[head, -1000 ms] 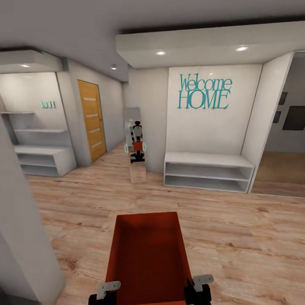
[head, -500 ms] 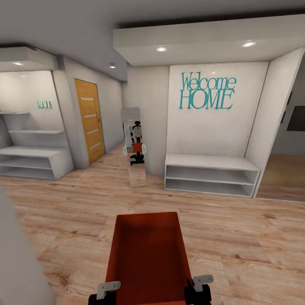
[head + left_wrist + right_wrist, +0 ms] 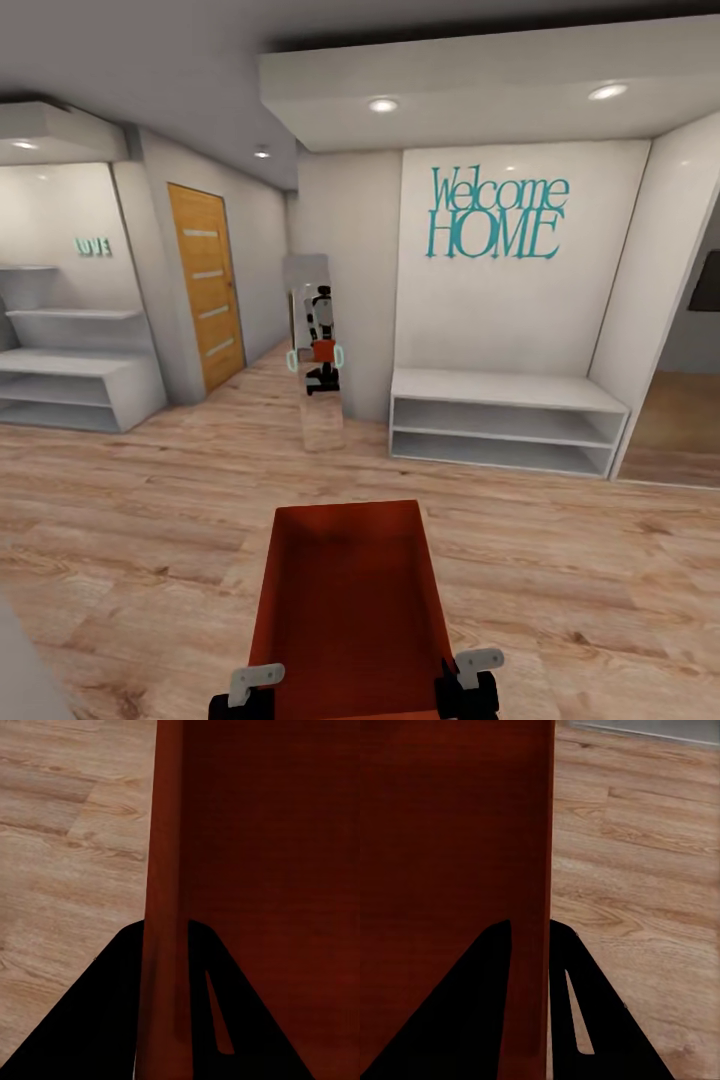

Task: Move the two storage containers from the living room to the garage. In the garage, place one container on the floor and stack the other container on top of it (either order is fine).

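Head view | left end effector [image 3: 255, 683] and right end effector [image 3: 470, 668] each clamp storage container [image 3: 345, 600] side walls

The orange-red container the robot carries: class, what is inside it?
The storage container looks empty: only its bare red floor and walls show. Its near end is cut off by the picture's edge.

Both grippers sit low at the near edge of the head view, level with each other. The left gripper [image 3: 250, 690] pinches the left side wall of the orange-red storage container [image 3: 350, 600], one finger inside and one outside, as its wrist view shows. The right gripper [image 3: 468, 682] clamps the right wall the same way, black fingers [image 3: 484, 1020] straddling the thin wall
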### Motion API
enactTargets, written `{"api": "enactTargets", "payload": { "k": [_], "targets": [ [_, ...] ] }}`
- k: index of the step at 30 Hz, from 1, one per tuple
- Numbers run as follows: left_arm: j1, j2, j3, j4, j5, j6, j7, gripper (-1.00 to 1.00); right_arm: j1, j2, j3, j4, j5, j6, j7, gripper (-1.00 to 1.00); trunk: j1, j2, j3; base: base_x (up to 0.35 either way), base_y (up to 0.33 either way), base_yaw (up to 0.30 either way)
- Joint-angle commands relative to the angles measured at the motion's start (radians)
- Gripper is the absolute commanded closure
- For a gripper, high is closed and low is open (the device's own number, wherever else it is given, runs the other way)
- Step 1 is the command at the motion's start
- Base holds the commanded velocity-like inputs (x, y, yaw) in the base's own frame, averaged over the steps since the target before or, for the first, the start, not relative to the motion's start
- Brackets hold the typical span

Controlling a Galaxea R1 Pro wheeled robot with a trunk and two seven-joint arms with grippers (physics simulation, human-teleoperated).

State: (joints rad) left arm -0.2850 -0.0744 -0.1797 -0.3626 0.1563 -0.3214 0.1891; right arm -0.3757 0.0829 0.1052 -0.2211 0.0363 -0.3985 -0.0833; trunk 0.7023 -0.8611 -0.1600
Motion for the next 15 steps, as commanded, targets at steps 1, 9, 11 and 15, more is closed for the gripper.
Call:
{"api": "enactTargets", "payload": {
  "k": [1, 9, 11, 15],
  "targets": [
    [0.0, 0.001, -0.02, 0.001, 0.014, -0.005, 0.013, 1.0, -0.002, 0.0, 0.004, 0.0, 0.011, 0.0, -0.01, 1.0, 0.001, -0.001, -0.001, 0.337, 0.0, 0.0],
    [0.0, 0.001, -0.02, 0.001, 0.014, -0.006, 0.013, 1.0, -0.002, 0.0, 0.004, 0.001, 0.011, 0.0, -0.01, 1.0, 0.001, -0.001, -0.001, 0.336, 0.0, 0.0],
    [0.0, 0.002, -0.02, 0.001, 0.014, -0.006, 0.012, 1.0, -0.002, 0.0, 0.004, 0.0, 0.011, 0.0, -0.01, 1.0, 0.001, -0.001, -0.001, 0.336, 0.0, 0.0],
    [0.0, 0.002, -0.02, 0.001, 0.014, -0.006, 0.012, 1.0, -0.002, 0.0, 0.004, 0.0, 0.011, 0.0, -0.01, 1.0, 0.001, -0.001, -0.001, 0.336, 0.0, 0.012]
  ]
}}
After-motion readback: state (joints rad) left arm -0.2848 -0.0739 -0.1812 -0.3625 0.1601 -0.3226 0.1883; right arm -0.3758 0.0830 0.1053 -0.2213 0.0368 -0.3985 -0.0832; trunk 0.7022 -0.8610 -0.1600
